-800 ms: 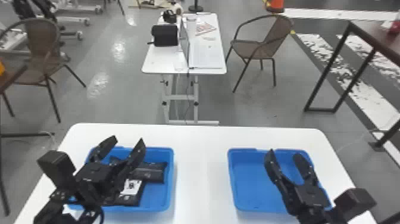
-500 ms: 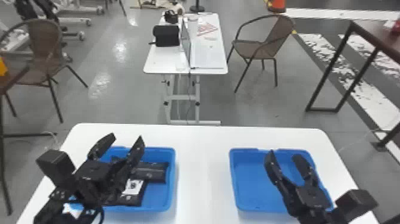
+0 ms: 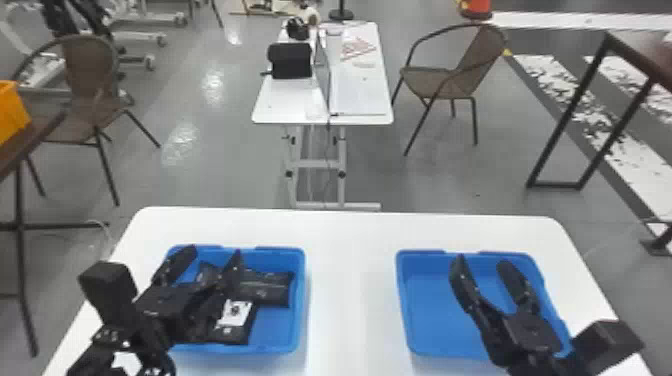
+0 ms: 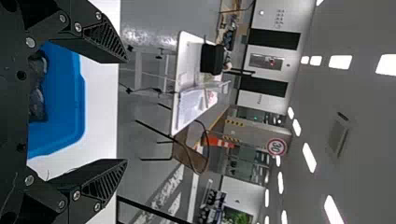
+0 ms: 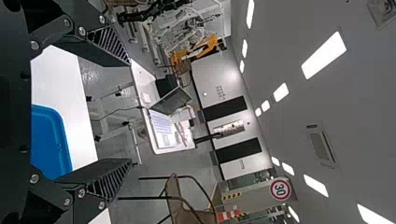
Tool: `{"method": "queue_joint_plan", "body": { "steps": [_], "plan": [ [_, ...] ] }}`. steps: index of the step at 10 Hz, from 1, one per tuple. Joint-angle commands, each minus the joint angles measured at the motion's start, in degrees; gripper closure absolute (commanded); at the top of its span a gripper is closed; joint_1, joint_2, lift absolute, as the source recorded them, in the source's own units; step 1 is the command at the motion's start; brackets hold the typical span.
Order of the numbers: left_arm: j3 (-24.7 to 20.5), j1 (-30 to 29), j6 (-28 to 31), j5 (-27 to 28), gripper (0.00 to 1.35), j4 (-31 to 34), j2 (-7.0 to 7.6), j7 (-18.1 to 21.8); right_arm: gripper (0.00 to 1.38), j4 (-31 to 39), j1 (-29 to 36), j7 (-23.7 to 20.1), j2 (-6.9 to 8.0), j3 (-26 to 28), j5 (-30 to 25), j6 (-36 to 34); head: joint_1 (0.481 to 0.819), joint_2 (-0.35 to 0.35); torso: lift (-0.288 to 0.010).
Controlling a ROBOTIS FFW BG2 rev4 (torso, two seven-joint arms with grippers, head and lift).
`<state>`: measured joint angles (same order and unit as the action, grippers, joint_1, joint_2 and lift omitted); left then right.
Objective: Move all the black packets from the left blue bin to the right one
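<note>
In the head view, I see a white tabletop with two blue bins. Black packets lie in the left bin, and one has a white label. The left pincer hangs over them, wide open, holding nothing. The right pincer is open and empty too, over the right bin. I think it's time to grab a packet: go down slowly, put a finger on each side, and squeeze softly. The left wrist view adds a round sign and the gap between that pincer's tips. The right wrist view gives me the laptop's dark screen; the head view gives me its thin edge.
</note>
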<state>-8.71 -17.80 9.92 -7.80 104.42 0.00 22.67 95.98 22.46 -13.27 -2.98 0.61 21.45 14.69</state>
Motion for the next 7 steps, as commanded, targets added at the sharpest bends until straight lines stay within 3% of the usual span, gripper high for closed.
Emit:
{"method": "queue_joint_plan", "body": {
  "steps": [1,5,7],
  "plan": [
    [-2.8,0.66,5.72,4.02,0.29,1.05,-0.15,0.01,0.32,0.0,0.3,0.0,-0.1,0.0,0.25,-0.01,0.695,-0.001,0.0],
    [-3.15,10.42,36.04,15.45,0.29,2.28,-0.15,0.09,0.32,-0.53,-0.49,0.0,-0.1,-0.52,0.43,-0.45,0.695,0.063,0.0],
    [-2.54,14.99,41.14,19.67,0.29,-2.02,-0.09,0.09,0.32,-0.88,-0.58,0.0,-0.1,-0.96,0.78,-0.45,0.695,0.078,0.0]
  ]
}}
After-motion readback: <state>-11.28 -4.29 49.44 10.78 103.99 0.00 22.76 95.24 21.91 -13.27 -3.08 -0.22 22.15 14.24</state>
